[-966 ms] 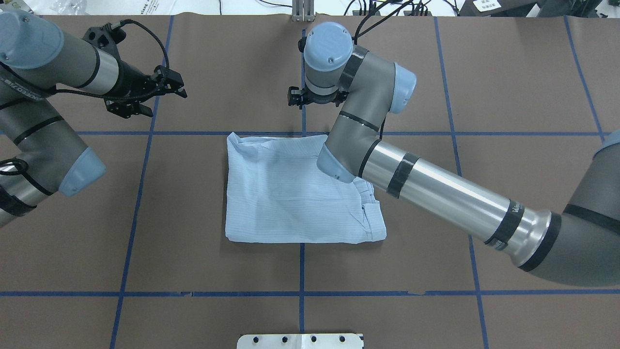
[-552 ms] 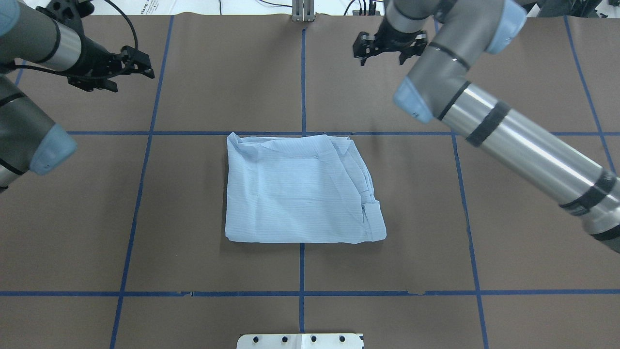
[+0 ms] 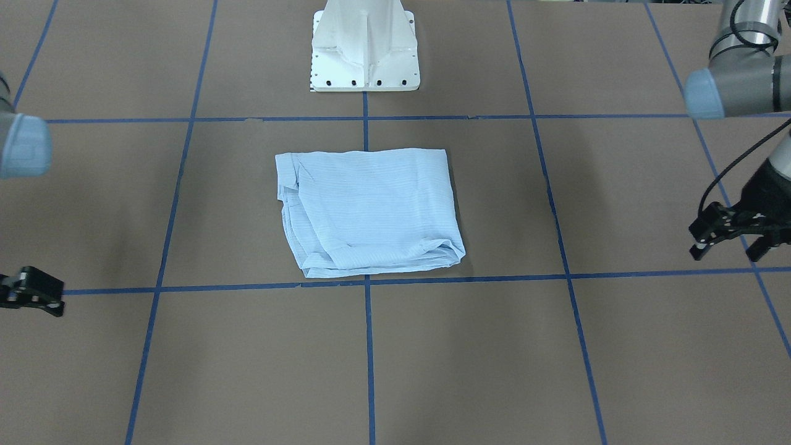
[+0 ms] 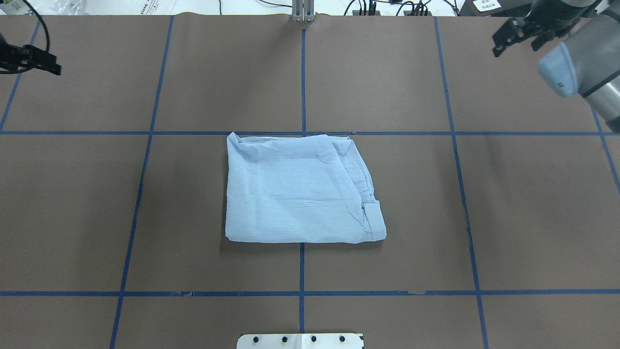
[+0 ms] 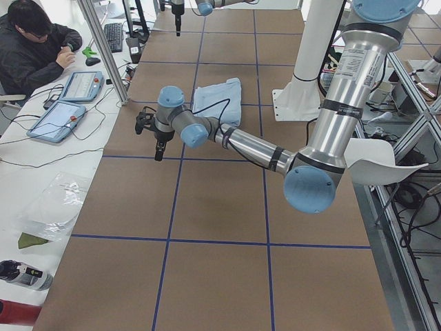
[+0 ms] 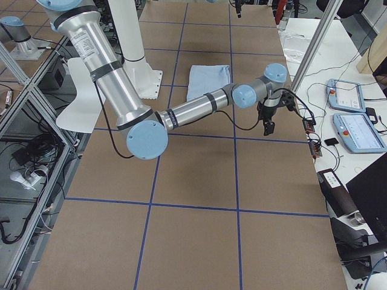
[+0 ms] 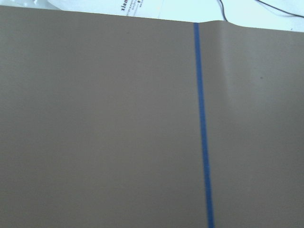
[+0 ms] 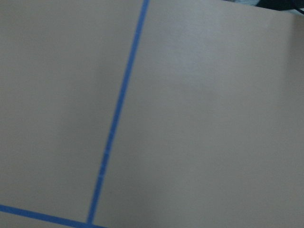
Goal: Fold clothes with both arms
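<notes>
The shirt (image 4: 300, 189) lies folded into a compact, roughly square stack at the middle of the table (image 4: 411, 203), just on the near side of a crossing of blue tape lines (image 4: 302, 72). My left gripper (image 3: 729, 246) hangs well apart from it on the left side, fingers spread wide, holding nothing. My right gripper (image 4: 516, 44) hangs at the far right corner, likewise spread and empty.

Risk assessment: the fold appears complete or close to it. The stack's right edge shows several loose, staggered layers, and the far edge is puckered. If a further fold is required, pinching only the top layer there would probably peel the stack open. The fabric is thin and crinkly, so a dragging finger would likely bunch it.

Surroundings: the white base (image 3: 364, 46) stands on the near side of the shirt, clear of it. A person (image 5: 34, 48) sits at a side bench with two tablets (image 5: 81, 86) beyond the table's far edge, near my left gripper. Nothing lies between either gripper and the shirt.
</notes>
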